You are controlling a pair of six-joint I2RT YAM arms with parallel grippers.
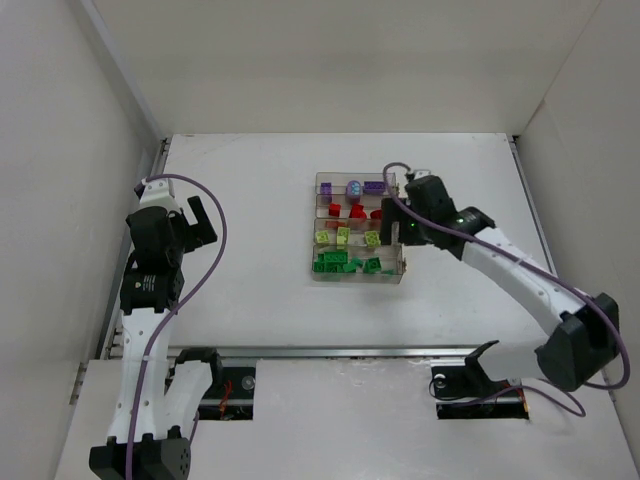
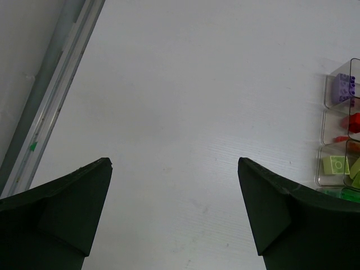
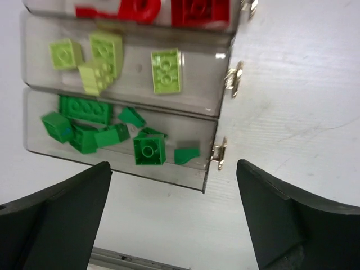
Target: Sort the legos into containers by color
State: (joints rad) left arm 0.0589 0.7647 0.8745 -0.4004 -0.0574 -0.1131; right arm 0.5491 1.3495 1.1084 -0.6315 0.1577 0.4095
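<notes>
We are holding left hand and right hand open, empty, judging sorting finished, all visible legos lying colour-grouped in the tray.

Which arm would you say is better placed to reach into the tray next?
Right: the right end effector hangs open at the tray's right end, near the dark green bricks. The left end effector sits far to the tray's left.

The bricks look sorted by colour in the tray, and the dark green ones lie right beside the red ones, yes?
Not quite: the dark green bricks lie beside the lime bricks, whose row separates them from the red bricks. The right wrist view shows it. The rest holds.
</notes>
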